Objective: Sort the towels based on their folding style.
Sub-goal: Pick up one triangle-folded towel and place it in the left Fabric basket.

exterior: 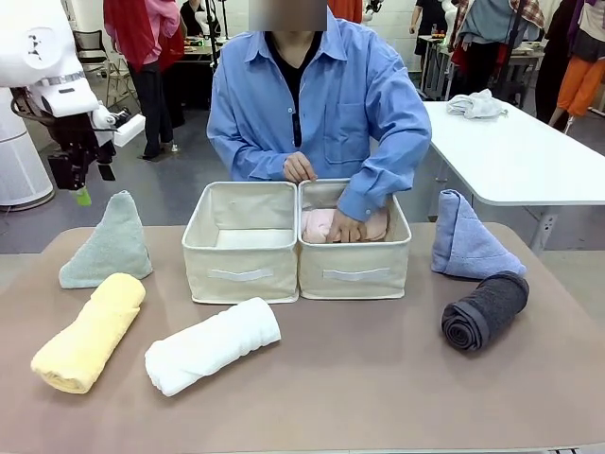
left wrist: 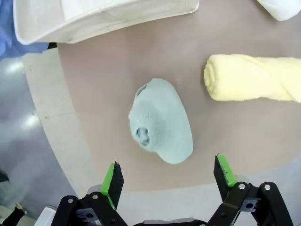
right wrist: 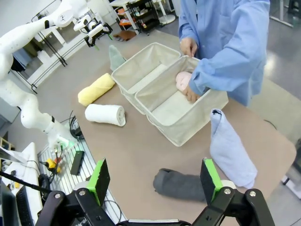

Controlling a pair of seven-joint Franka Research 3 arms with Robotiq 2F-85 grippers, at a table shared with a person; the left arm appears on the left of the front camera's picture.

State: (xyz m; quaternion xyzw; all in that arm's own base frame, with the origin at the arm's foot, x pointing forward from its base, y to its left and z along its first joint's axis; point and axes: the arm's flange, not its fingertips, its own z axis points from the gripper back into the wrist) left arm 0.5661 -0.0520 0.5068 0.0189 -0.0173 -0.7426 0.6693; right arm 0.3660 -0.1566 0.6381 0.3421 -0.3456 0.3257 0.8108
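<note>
Left pincer (left wrist: 168, 172) apart, over grey-green terry triangle-fold towel (left wrist: 160, 120) at surface's (left wrist: 108, 70) left side, near yellow terry roll (left wrist: 254, 84). Centre on peak, drop straight, pinch below tip. Right pincer (right wrist: 155, 173) apart, empty.

Pose of the two arms. The white left robot arm (exterior: 38, 57) enters from the left side, its wrist held high above the surface (exterior: 378, 378). Its black two-finger left gripper (exterior: 87, 189) points straight down, the green-padded fingers (left wrist: 113, 181) spread wide with nothing between them. The black two-finger right gripper (right wrist: 155, 174) is raised well above the surface and tilted down across it, likewise fully spread and empty.
</note>
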